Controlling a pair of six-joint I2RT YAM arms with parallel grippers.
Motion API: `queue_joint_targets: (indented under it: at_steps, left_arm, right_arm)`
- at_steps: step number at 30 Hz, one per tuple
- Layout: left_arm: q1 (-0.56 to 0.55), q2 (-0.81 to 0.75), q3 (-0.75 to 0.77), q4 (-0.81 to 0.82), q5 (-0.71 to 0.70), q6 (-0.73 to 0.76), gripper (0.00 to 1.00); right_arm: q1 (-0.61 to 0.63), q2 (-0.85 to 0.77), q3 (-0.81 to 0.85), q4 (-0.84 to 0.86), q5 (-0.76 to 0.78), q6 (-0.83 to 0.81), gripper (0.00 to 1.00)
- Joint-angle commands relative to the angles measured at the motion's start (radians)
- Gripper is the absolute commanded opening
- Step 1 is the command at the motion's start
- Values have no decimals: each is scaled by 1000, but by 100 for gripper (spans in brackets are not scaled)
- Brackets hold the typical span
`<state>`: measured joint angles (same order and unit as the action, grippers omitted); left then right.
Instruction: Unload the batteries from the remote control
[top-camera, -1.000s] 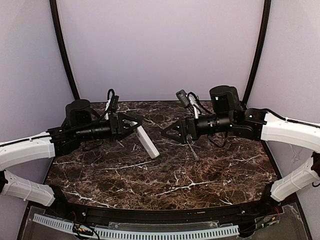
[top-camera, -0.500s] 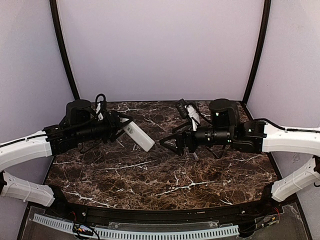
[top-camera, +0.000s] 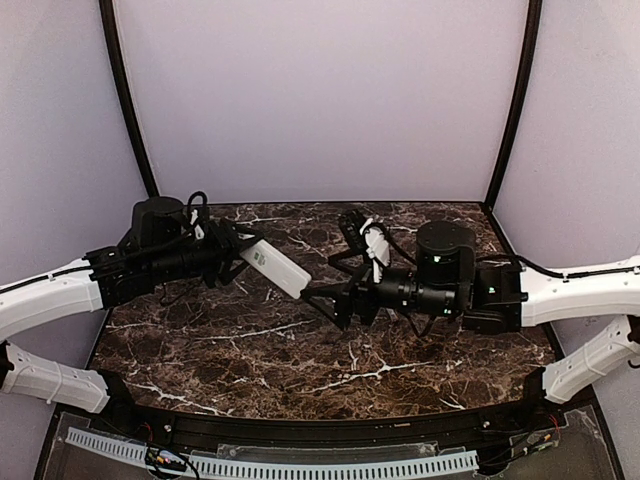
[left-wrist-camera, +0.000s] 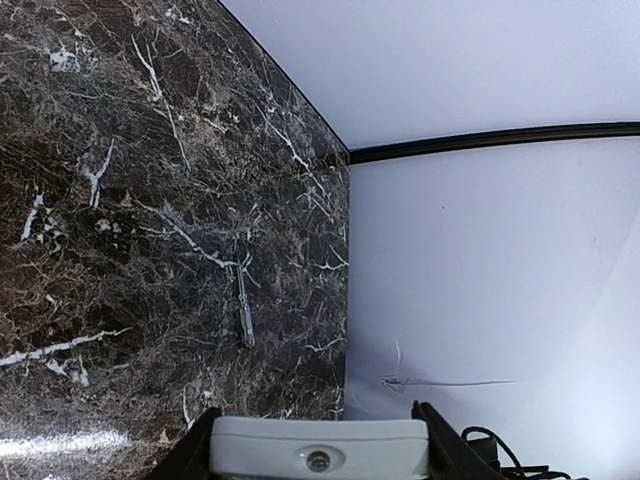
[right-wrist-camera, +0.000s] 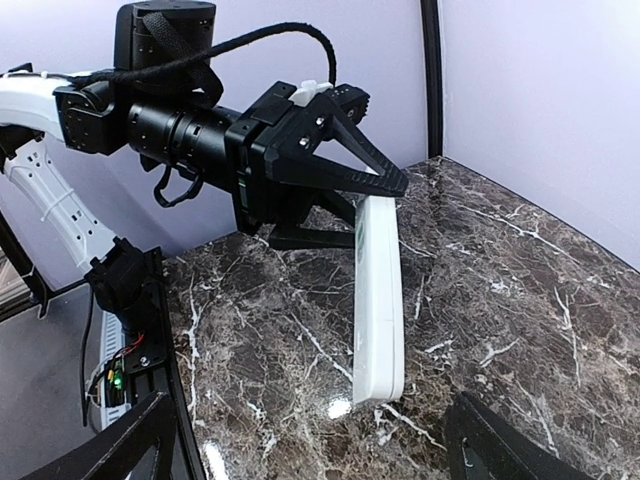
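The remote control (top-camera: 275, 267) is a slim white bar held off the table, my left gripper (top-camera: 248, 255) shut on its rear end. In the left wrist view its tip with a small lens (left-wrist-camera: 318, 452) fills the gap between my two fingers. In the right wrist view the remote control (right-wrist-camera: 380, 300) hangs lengthwise from the left gripper (right-wrist-camera: 375, 210), its free end pointing at the camera. My right gripper (top-camera: 318, 305) is open just past that free end, its fingers (right-wrist-camera: 130, 440) spread wide on either side and touching nothing. The batteries are hidden.
A slim grey rod-like thing (left-wrist-camera: 244, 315) lies on the dark marble table (top-camera: 250, 360) near its middle. The pale back wall (left-wrist-camera: 480, 280) rises right behind the table. A black frame rail (top-camera: 300, 425) runs along the near edge.
My right arm has moved slightly left until its open jaws sit at the remote's free end. My left gripper has turned and drawn the remote slightly back and left.
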<state>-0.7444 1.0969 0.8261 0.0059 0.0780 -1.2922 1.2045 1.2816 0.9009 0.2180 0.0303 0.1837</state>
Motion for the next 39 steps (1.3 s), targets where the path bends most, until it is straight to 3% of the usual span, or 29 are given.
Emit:
queue_joint_targets:
  at_steps: [1, 13, 18, 25, 33, 39]
  left_arm:
    - [-2, -15, 28, 37, 19, -56, 0]
    - [-2, -4, 63, 103, 95, -88, 0]
    - [-2, 1, 67, 113, 108, -103, 0]
    - [-2, -8, 49, 165, 123, -121, 0]
    - [-1, -25, 26, 196, 119, -129, 0]
    - [-2, -34, 5, 208, 117, -139, 0]
  right_arm:
    - [20, 45, -6, 125, 102, 1, 92]
    - [25, 141, 21, 221, 128, -16, 85]
    - [25, 157, 13, 282, 134, -34, 71]
    - [26, 191, 30, 321, 160, -56, 63]
    - [24, 227, 73, 324, 143, -73, 35]
    - [24, 205, 51, 358, 141, -65, 32]
